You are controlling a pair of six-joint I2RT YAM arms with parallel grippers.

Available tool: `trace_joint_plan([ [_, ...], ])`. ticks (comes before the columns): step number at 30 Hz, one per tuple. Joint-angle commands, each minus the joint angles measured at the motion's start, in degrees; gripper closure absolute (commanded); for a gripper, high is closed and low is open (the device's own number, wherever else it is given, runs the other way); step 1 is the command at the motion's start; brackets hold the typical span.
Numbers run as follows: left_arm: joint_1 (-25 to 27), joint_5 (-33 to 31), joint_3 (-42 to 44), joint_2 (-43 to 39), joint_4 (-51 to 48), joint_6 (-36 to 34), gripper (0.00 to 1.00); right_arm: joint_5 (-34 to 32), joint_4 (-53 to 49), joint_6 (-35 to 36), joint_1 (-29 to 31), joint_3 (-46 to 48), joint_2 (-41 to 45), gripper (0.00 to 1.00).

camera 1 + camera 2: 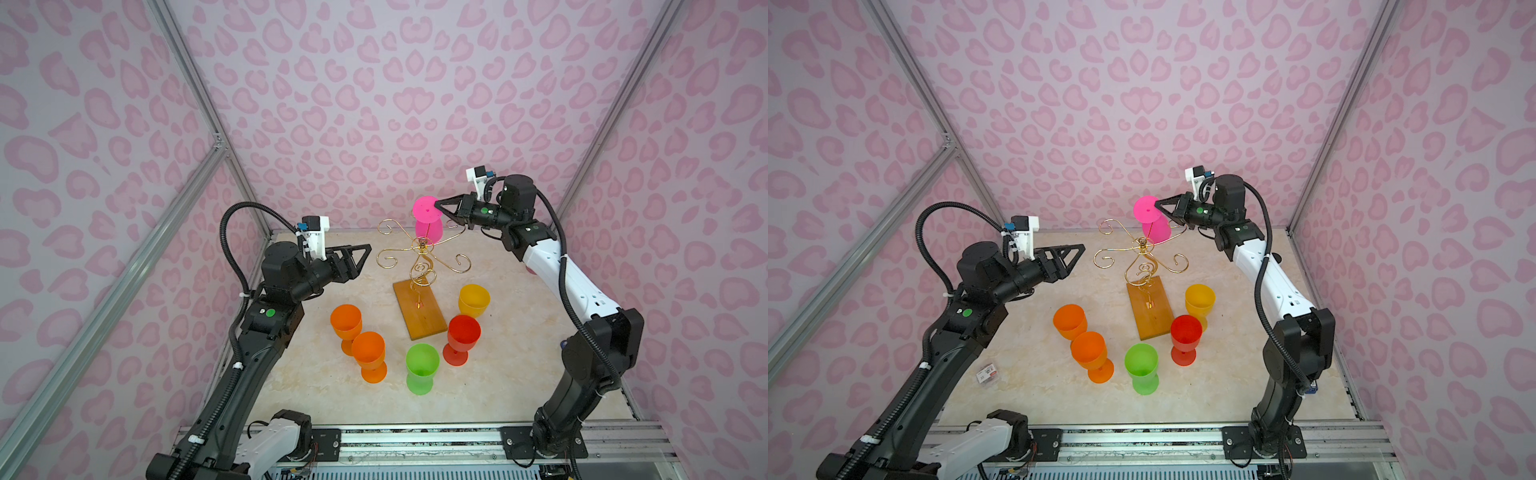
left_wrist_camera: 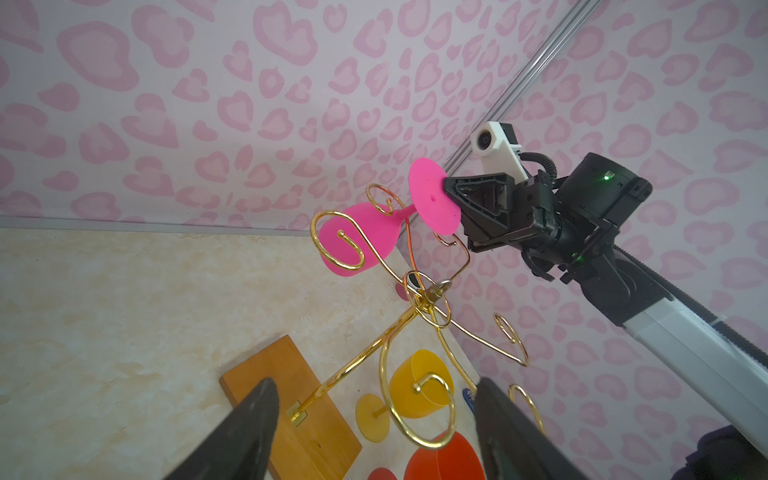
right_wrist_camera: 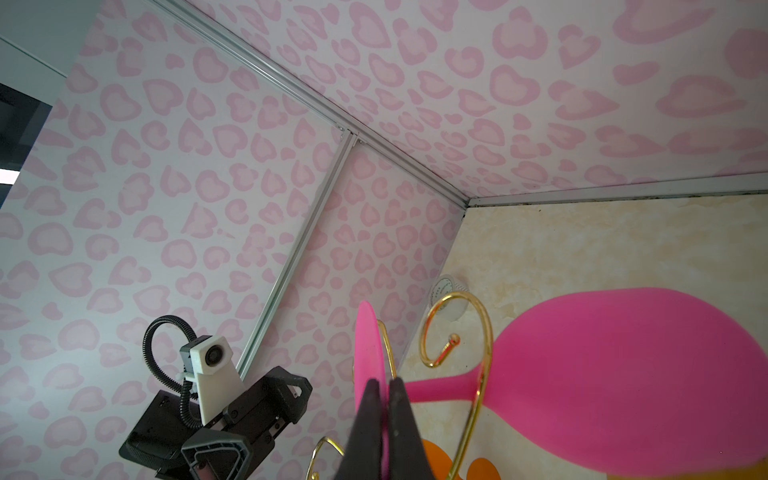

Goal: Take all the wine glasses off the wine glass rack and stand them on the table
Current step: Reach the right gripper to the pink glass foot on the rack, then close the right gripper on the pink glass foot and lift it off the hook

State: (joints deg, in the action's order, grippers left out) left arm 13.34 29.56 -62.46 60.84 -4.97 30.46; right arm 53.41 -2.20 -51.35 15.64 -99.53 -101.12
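While the inverted matte-pink plastic wine glass (image 1: 429,233) hung in a scroll of the thin gold-wire wine glass rack (image 1: 422,245), right gripper (image 1: 436,204) pinched its flat disc foot; left gripper (image 1: 368,249) stood open.

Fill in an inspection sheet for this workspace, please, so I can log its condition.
Surface: marbled table, no spills seen.
Job's things: pink glass hangs bowl-down, stem in an arm of the rack, which stands upright.
Clutter: two orange glasses, green glass, red glass, yellow glass, all upright by the rack; small packet near the left arm.
Tools: left tool open, empty, beside the rack; right tool shut on the pink glass's foot.
Cables: black hoses along both arms, clear of the rack.
Surroundings: pink-patterned walls, aluminium frame.
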Motion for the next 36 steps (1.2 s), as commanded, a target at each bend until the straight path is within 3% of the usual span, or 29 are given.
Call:
trace_joint_plan([
  [1,0.0,0.5,-0.2,0.0,0.7,-0.3,0.24,0.6,0.3,1.6,0.3,0.4,0.6,1.0],
  [36,-0.1,-0.4,0.8,-1.2,0.4,-1.1,0.26,-0.1,-7.4,6.2,5.4,-6.5,-1.8,1.0],
])
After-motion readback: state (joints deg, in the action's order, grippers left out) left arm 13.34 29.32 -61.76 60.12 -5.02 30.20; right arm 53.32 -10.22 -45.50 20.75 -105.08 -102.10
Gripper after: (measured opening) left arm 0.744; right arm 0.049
